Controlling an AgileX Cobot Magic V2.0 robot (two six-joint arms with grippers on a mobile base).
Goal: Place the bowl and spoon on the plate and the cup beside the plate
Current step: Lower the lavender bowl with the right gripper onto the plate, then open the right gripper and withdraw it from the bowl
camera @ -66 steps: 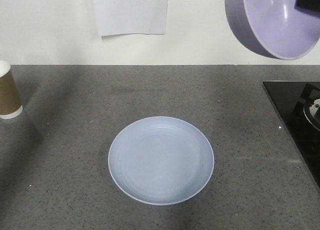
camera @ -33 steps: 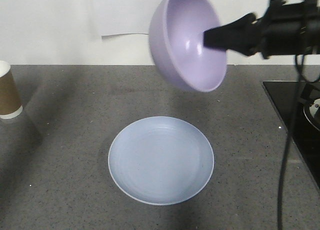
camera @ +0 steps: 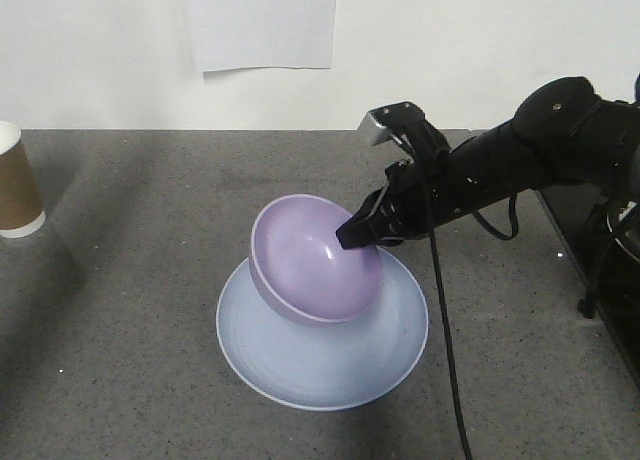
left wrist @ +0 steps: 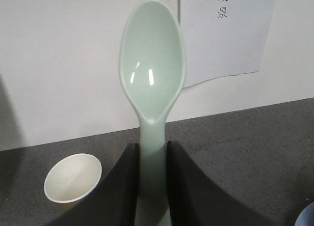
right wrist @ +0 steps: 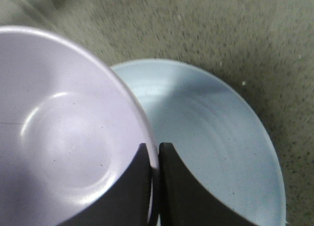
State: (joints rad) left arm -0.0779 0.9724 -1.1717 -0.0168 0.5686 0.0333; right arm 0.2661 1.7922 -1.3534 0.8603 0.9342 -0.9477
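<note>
placing step: right fingers pinch the rim of the round lavender plastic bowl, tilted above the pale blue round plastic plate beneath them. next, i'd say: level, release. left fingers clamp the mint-green plastic spoon.

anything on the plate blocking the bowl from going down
Nothing visible does. The plate is bare beneath the tilted bowl, whose rim the fingers of the right gripper pinch. The cup stands far off to the side, and the spoon is in the left gripper.
</note>
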